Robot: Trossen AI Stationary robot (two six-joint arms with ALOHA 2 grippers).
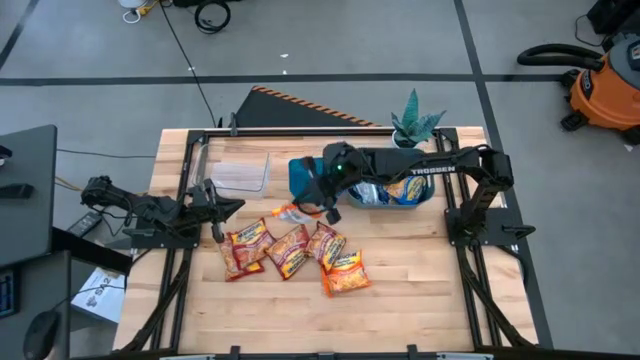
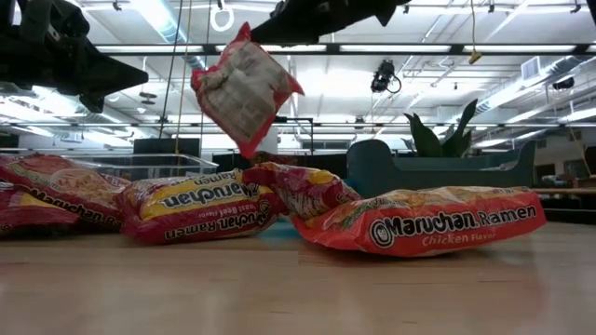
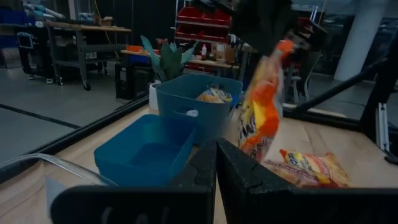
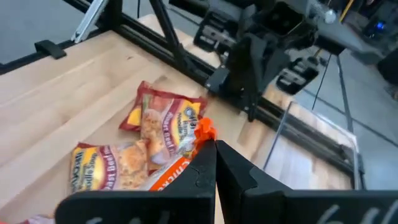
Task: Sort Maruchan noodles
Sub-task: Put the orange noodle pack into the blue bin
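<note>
Your right arm reaches from three o'clock across toward the centre, elbow bent, its right gripper [image 1: 327, 203] raised with the fingers [image 4: 233, 171] pressed together on a packet. Your left arm waits low at nine o'clock, its left gripper [image 1: 213, 222] pointing inward, fingers [image 3: 239, 177] closed.

Two teal bins [image 1: 305, 176], clear tray [image 1: 238, 172], potted plant [image 1: 413, 122], vacuum [image 1: 606, 88]
</note>
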